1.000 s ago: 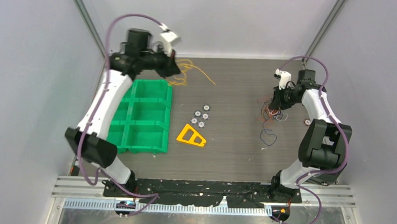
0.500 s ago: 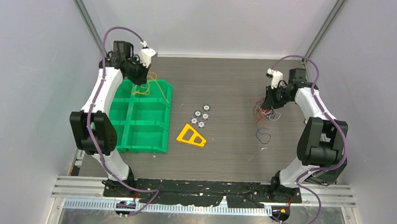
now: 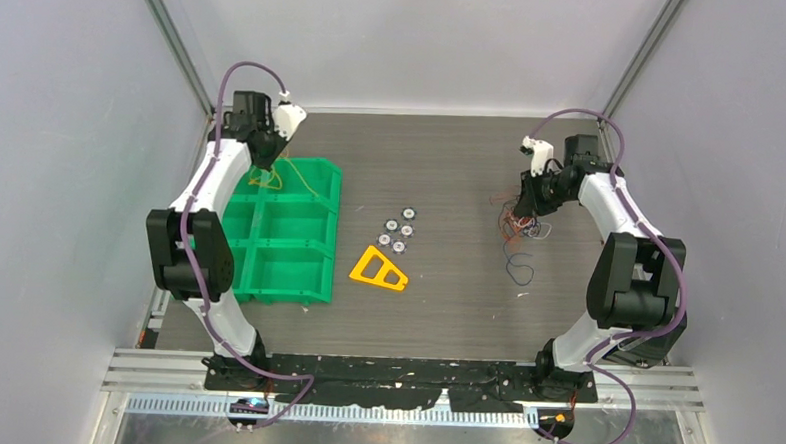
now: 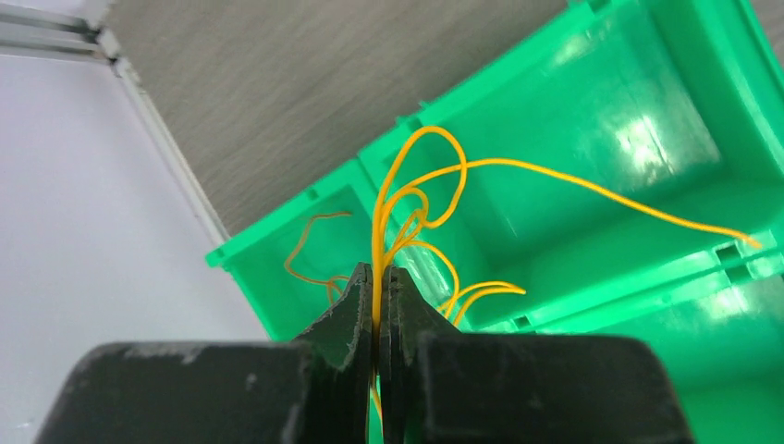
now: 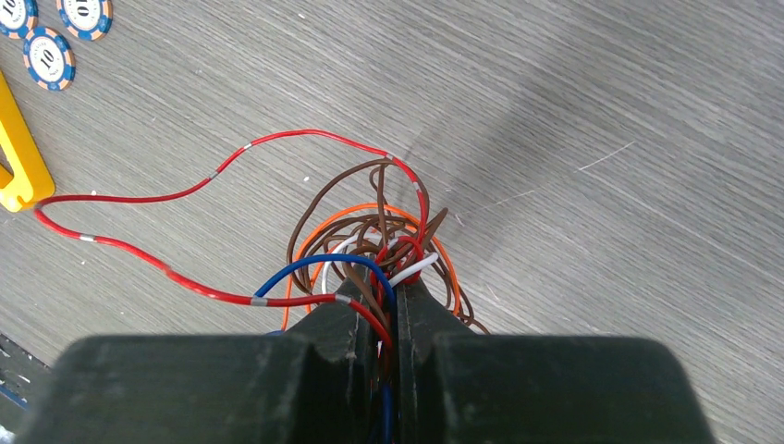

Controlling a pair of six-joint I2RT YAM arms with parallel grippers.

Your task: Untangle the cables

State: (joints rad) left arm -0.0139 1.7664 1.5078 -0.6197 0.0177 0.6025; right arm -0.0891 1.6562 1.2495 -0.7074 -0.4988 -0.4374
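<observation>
My left gripper (image 4: 377,276) (image 3: 267,162) is shut on a bunch of yellow cables (image 4: 418,199) and holds them over the far left compartments of the green bin (image 3: 304,228). The yellow strands (image 3: 276,177) curl and trail down into the bin. At the right of the table, my right gripper (image 5: 388,294) (image 3: 527,200) is shut on a tangled bundle of red, brown, orange, blue and white cables (image 5: 370,245). That bundle (image 3: 522,226) hangs to the table, and a dark loop (image 3: 518,272) lies nearer the front.
The green bin (image 4: 647,166) has several compartments and sits at the left. A yellow triangular piece (image 3: 379,269) and several poker chips (image 3: 398,232) lie mid-table. Chips (image 5: 51,37) and the yellow piece's edge (image 5: 18,157) show at the left of the right wrist view.
My left arm swung left and nearer, carrying the yellow cables from the bare table behind the bin to above its far left compartments. The right gripper shifted slightly left with its bundle.
</observation>
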